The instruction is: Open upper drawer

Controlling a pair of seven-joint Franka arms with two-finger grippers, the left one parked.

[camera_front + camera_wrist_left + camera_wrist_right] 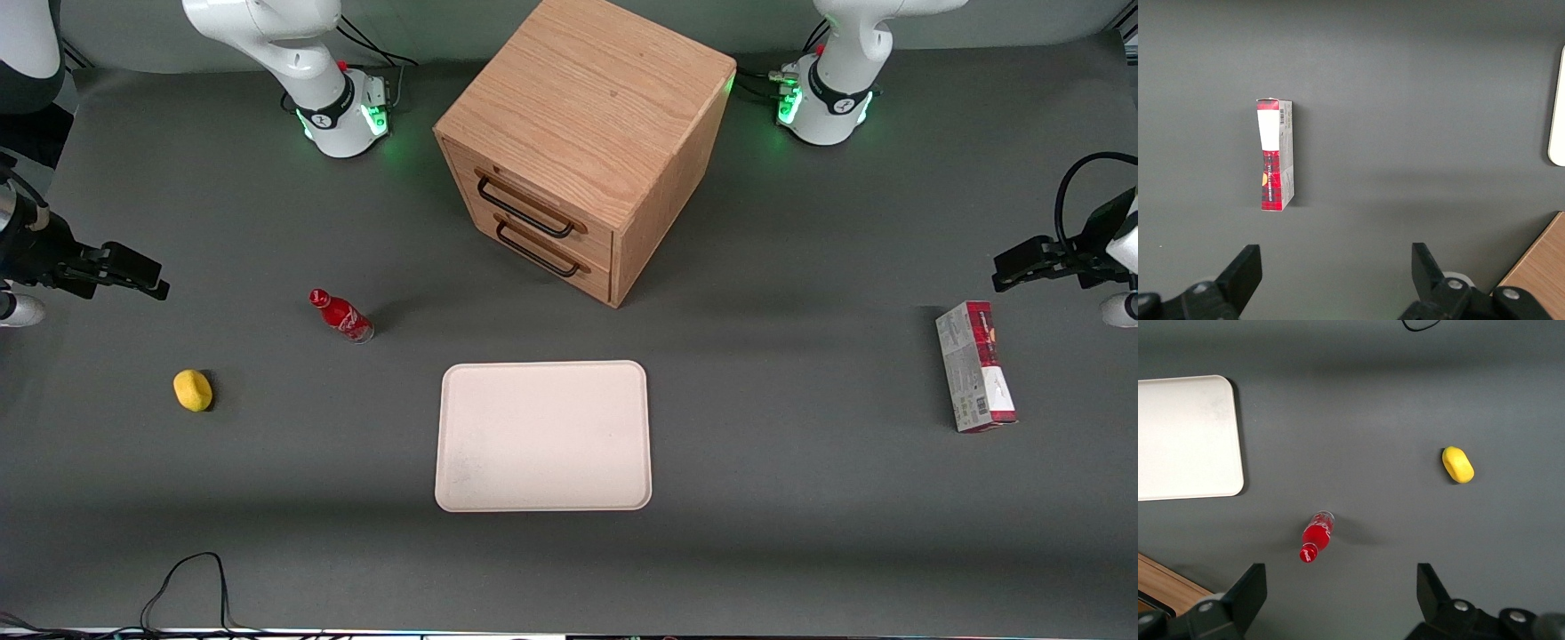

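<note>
**Upper drawer shut; gripper parked wide of cabinet**

The upper drawer sits closed in the oak cabinet, upper centre of the front view, directly above its twin lower drawer. The gripper hangs at the left edge of that frame, well apart from the cabinet, jaws spread with nothing between them. A red bottle and yellow lemon lie nearby. A cream tray occupies lower centre.

no text can be read; the box shows only an unreadable barcode
</note>
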